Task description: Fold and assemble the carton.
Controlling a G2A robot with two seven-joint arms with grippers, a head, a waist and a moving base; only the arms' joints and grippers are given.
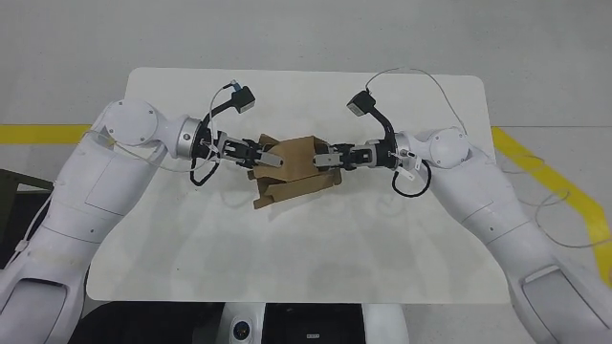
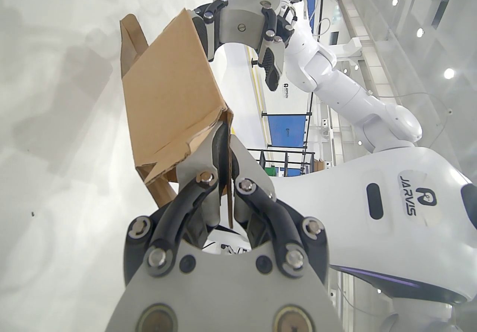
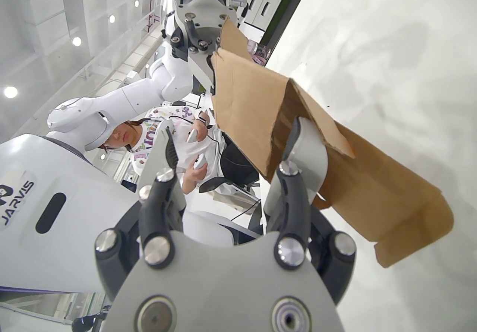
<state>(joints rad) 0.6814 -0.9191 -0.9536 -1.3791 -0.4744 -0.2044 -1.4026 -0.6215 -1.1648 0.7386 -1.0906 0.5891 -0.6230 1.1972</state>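
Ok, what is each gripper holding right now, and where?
The left gripper pinches the carton by the edge of an end flap. The right gripper is open, one finger tucked inside the carton, holding nothing.

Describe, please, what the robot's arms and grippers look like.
The left arm and right arm have glossy white rounded shells. Each wrist carries a camera on a black bracket, with black cable loops; a thin pale wire trails from the right arm. The left gripper and right gripper share a grey metal base, black linkage bars with silver bolts, and grey jaws with black ribbed pads.
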